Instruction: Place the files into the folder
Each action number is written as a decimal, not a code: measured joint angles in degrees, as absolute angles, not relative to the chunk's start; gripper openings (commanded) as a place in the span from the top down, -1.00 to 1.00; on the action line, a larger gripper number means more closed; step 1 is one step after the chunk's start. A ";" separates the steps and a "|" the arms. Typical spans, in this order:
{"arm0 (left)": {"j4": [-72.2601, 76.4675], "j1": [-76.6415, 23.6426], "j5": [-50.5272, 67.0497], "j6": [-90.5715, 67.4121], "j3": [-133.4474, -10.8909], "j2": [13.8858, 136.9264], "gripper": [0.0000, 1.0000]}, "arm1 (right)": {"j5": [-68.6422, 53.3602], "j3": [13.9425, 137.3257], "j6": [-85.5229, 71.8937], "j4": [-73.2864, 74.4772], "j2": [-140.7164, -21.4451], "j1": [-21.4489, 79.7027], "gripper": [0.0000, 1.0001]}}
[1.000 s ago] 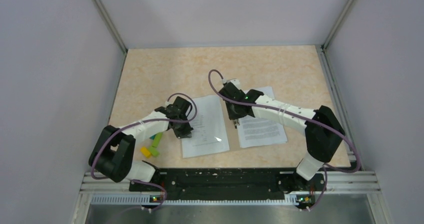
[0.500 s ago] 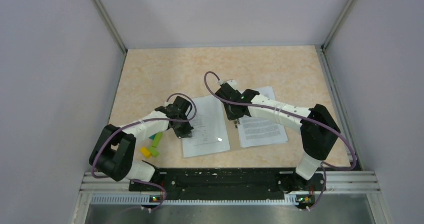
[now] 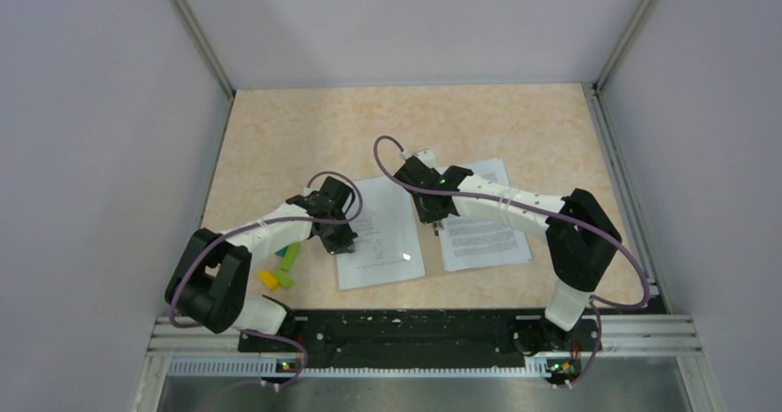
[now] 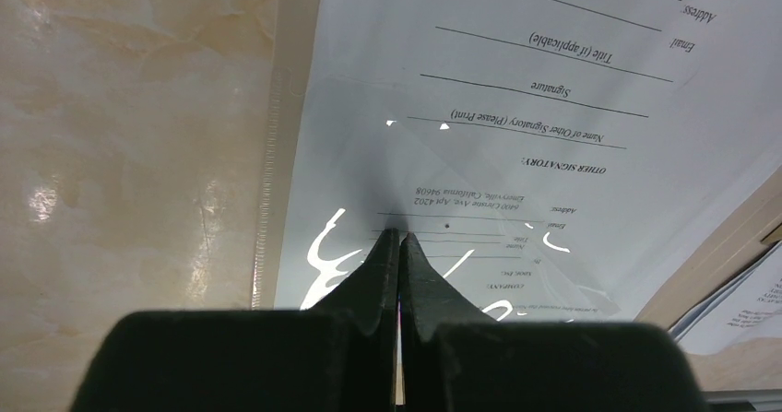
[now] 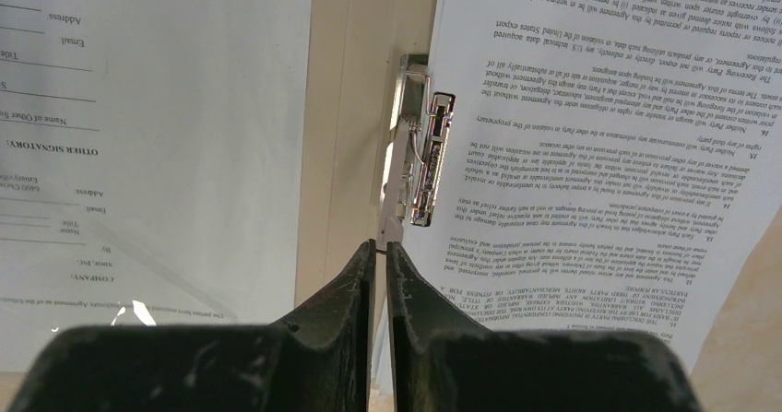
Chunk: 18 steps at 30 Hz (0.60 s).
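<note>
Top view: the folder (image 5: 355, 80) lies open on the speckled table (image 3: 369, 126), from centre toward 5 o'clock, w/ its cream spine running 12–6. Files: L sheet (image 3: 383, 232) is at 9 o'clock of the spine, under a glossy clear layer w/ glare. R sheet (image 3: 484, 232) is at 3 o'clock of it, slightly skewed. Both lie flat.

L arm (image 3: 267, 232) stretches low from its base at 7 o'clock toward 2 o'clock, wrist bent down. L gripper (image 4: 398, 237) is clenched, tips together w/ nothing between, tips down on L sheet near its 9 o'clock edge.

R arm (image 3: 516, 211) has its elbow up at 4 o'clock. The forearm reaches toward 9–10 o'clock, wrist pitched down over the spine. R gripper (image 5: 381, 244) has its fingers nearly together, w/ a thin slit between. The tips sit at the near end of the metal clip (image 5: 422, 158) on the spine, just beside R sheet's edge. Can't tell whether they nip the clip's tab or only touch it.

Coloured blocks (image 3: 281, 269) lie at 8 o'clock of L sheet, beside L arm, apart from the folder.
</note>
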<state>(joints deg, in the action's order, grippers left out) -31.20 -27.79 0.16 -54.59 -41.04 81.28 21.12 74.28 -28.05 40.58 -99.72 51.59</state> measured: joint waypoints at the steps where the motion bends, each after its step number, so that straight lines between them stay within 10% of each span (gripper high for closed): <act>1: -31.20 -27.79 0.14 -54.65 -41.04 81.28 1.00 | 21.28 74.26 -28.05 40.58 -99.72 51.62 0.83; 18: -30.50 -27.09 2.46 -58.02 -41.47 82.70 1.00 | 22.24 70.74 -28.67 39.79 -99.66 51.77 0.82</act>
